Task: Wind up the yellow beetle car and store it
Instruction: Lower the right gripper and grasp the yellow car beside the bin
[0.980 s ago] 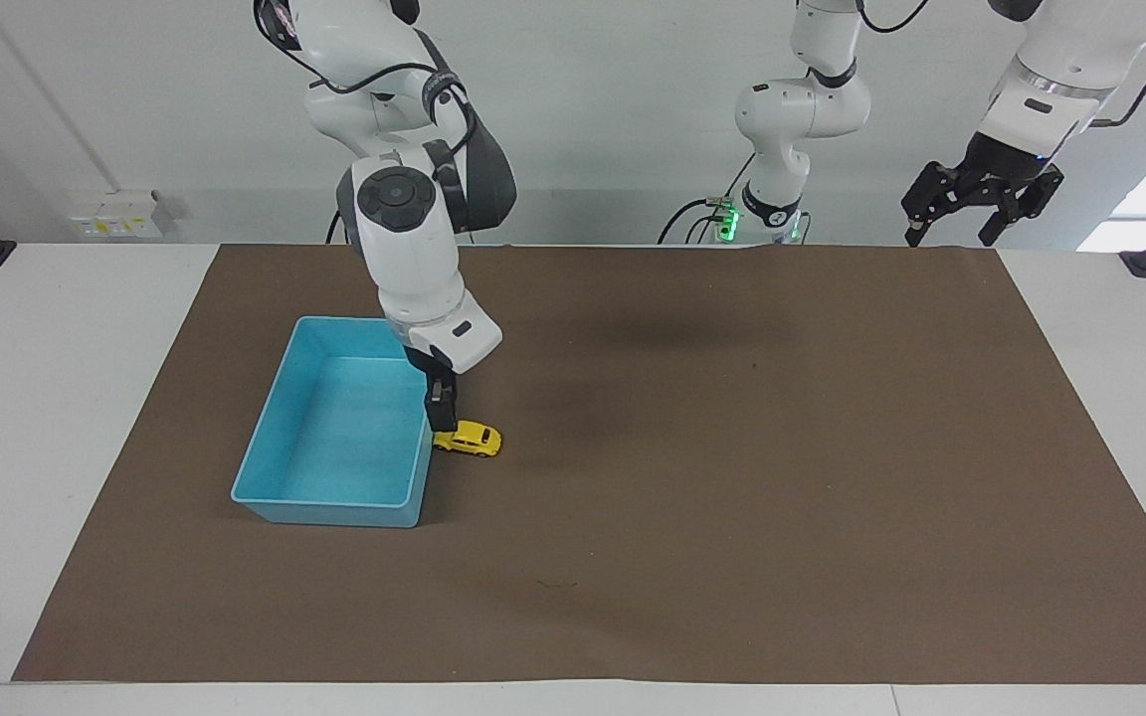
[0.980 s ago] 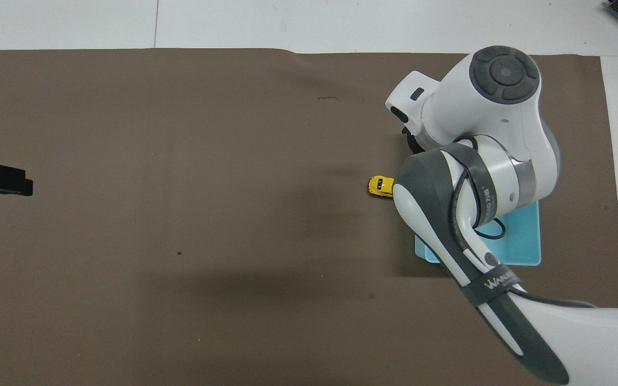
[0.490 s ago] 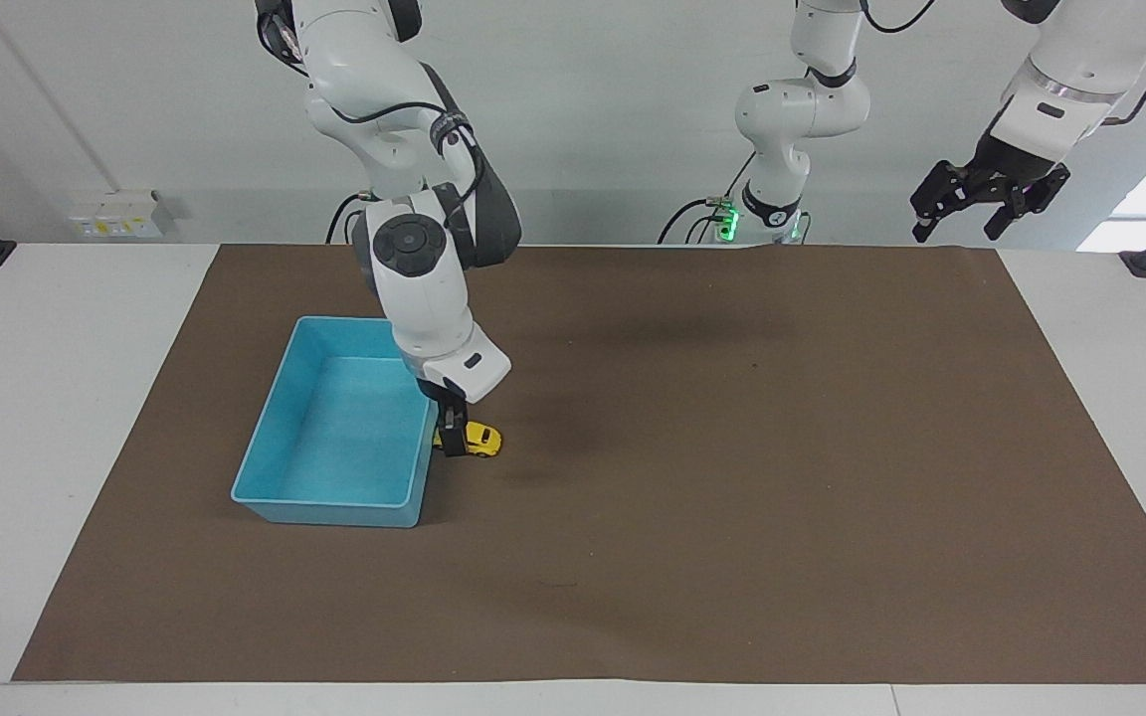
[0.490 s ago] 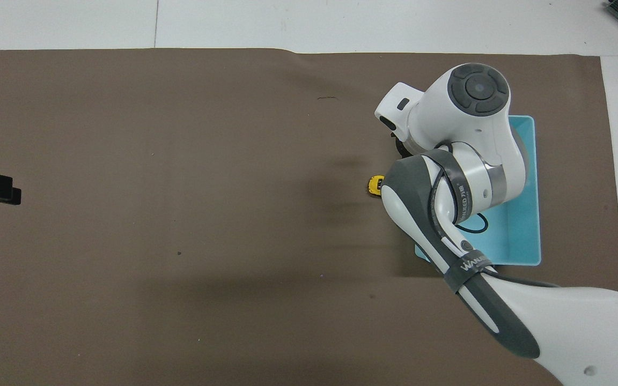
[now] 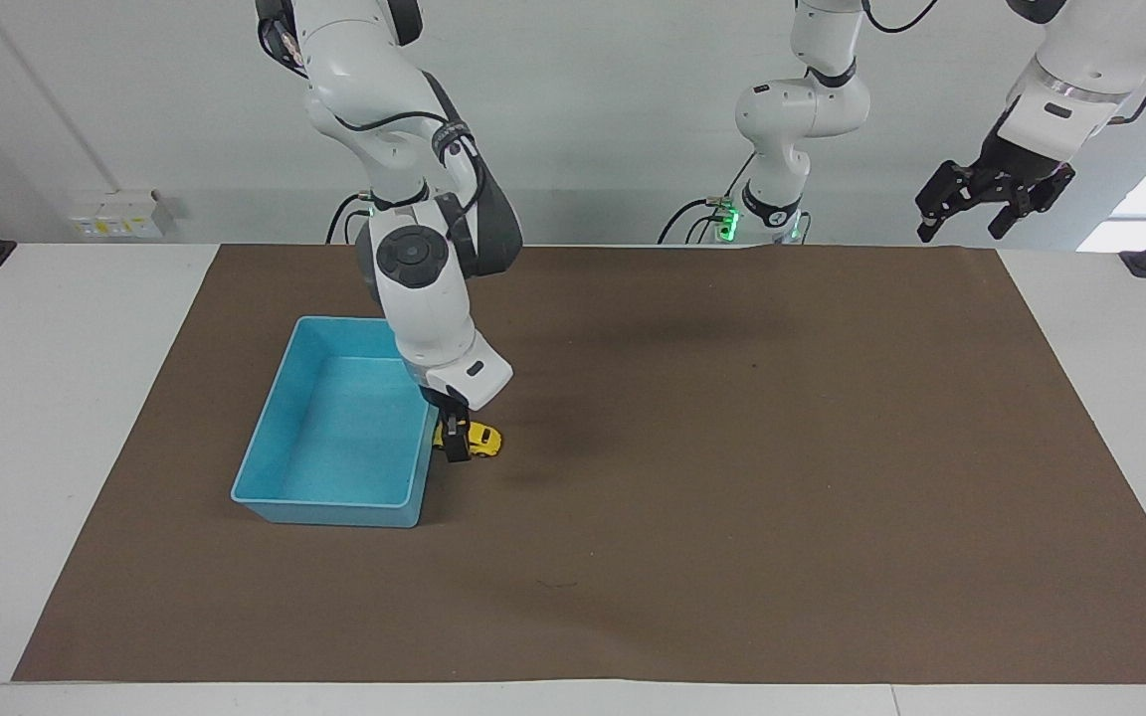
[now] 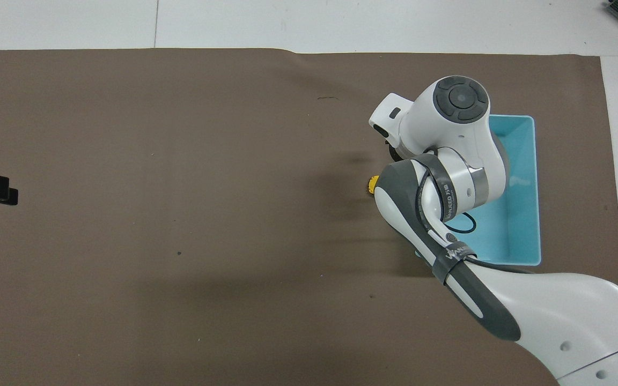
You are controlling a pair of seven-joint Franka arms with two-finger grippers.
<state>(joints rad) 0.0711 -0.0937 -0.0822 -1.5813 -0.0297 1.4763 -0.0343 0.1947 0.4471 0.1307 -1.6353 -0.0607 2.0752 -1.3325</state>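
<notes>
The yellow beetle car (image 5: pixel 478 439) sits on the brown mat (image 5: pixel 732 447), just beside the blue bin (image 5: pixel 280 438). The right gripper (image 5: pixel 454 445) is coming down above the car, jaws wide; not touching it. The left gripper (image 5: pixel 991 194) waits up high, jaws open.

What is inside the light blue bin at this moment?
The light blue bin shows only bare floor; the yellow beetle car sits outside, beside it. The right arm covers part of its interior from overhead.

R end effector (image 5: pixel 455 445) low, open; L end effector (image 5: pixel 993 195) raised, open.
</notes>
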